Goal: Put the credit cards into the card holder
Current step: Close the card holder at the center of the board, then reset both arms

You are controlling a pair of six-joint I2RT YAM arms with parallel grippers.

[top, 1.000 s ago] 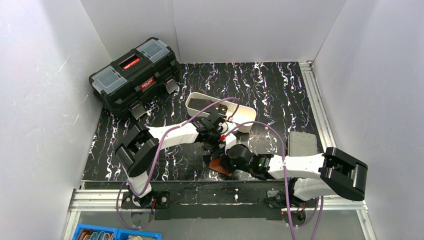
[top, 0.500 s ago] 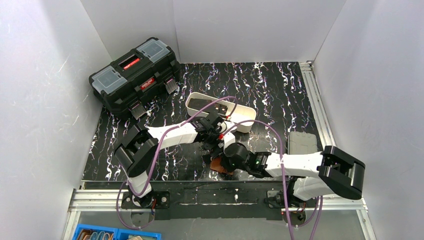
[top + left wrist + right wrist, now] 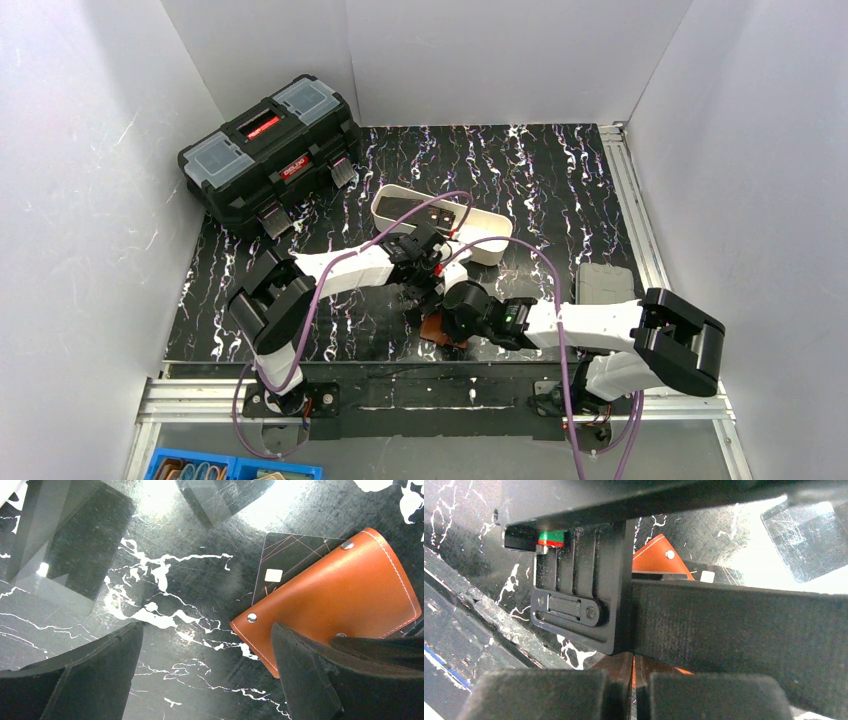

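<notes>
Near the front edge of the counter [image 3: 560, 190], between the two arms, the card holder [image 3: 335, 595] was seen lying flat with its brown outer side up and its studs showing. One dark credit card [image 3: 287, 555], marked with a small pale chip, was found partly covered by the holder's edge; whether it was inside or merely underneath could not be told. Two other cards [image 3: 65, 545], grey and glossy, were seen flat on the counter, apart from the holder. The left fingers [image 3: 80, 680] were spread wide and nothing was held between them; one was poised beside the holder's corner, the other over bare counter. The right fingers [image 3: 539, 695] were pressed together, and a thin sliver of the brown holder was pinched between their pads. A black toolbox [image 3: 270, 150] was placed at the far left, a white tray [image 3: 490, 235] just beyond the arms at the centre, and a grey box [image 3: 605, 285] at the right.
</notes>
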